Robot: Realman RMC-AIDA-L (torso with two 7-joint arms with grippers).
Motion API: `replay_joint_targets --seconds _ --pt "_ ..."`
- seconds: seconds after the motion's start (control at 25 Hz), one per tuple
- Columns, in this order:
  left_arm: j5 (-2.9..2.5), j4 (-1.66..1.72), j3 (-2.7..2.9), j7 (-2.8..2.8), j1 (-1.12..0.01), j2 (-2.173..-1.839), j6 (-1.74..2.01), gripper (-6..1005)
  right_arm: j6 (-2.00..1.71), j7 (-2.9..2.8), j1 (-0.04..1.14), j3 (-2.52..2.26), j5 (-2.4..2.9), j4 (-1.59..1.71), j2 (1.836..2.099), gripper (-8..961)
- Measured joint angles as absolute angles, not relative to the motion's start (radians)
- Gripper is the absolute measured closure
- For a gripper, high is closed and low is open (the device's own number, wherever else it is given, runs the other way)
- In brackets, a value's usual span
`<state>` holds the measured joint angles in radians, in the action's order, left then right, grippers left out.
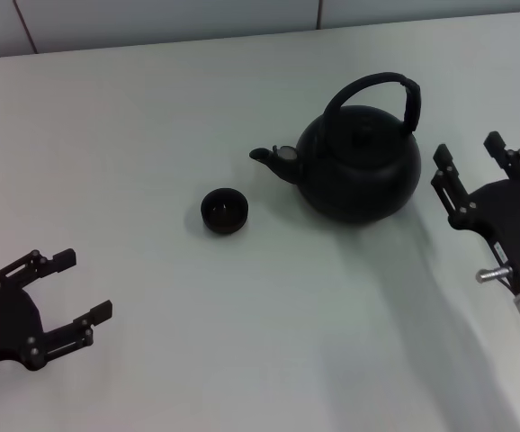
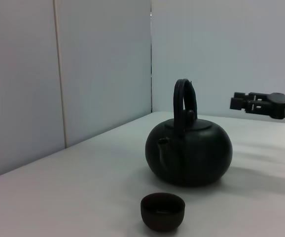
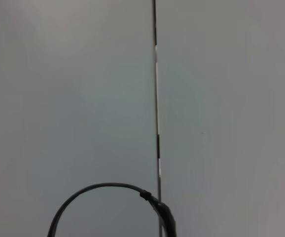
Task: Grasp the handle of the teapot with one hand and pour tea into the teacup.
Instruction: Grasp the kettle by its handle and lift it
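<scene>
The teapot (image 1: 359, 166) is sitting upright on the white table (image 1: 242, 342), its arched handle (image 1: 395, 90) standing over the lid and its spout pointing toward the robot's left, where the teacup (image 1: 224, 211) is resting a short way off, not touching the pot. The right gripper (image 1: 469, 155) is hovering just beside the teapot on the robot's right, fingers spread wide and holding nothing. The left gripper (image 1: 87, 286) is waiting well apart near the table's left front, likewise spread open and empty.
</scene>
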<state>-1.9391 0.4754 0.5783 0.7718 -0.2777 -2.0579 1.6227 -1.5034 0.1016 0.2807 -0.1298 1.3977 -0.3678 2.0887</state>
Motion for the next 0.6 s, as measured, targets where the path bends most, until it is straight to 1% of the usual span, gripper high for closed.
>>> replay_joint_targets --seconds 0.6 --pt "-1.923 0.456 0.578 0.764 -0.276 -2.067 1.624 200 -1.358 0.043 0.403 -0.117 1.395 -0.29 2.086 332"
